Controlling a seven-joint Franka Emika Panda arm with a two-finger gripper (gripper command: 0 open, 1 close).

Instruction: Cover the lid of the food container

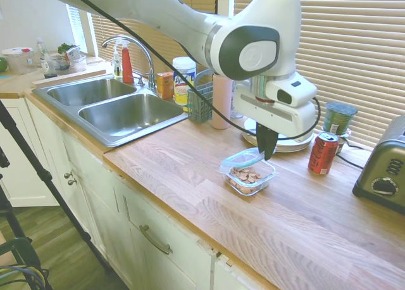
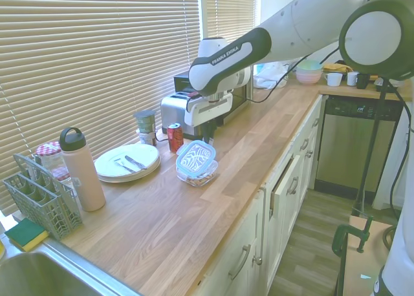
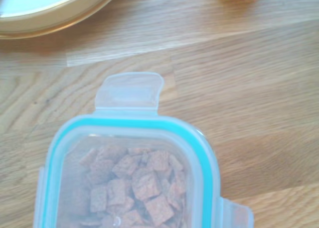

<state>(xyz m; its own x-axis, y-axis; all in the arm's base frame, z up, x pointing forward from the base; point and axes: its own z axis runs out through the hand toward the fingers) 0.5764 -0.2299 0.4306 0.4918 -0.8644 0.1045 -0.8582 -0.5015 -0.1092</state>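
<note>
The gripper (image 1: 266, 154) pinches the far edge of the lid (image 1: 244, 158), so the lid sits tilted over the food container (image 1: 248, 178) just below, its near side low and its rim not yet seated for snapping shut.

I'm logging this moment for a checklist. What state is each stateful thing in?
Clear teal-rimmed lid: resting tilted on container, not snapped down.
Clear rounded-square food container: upright, brown cereal pieces inside.
Gripper: fingers closed, at lid's edge.
Red soda can: upright.
Chrome sink faucet: no water visible.
</note>
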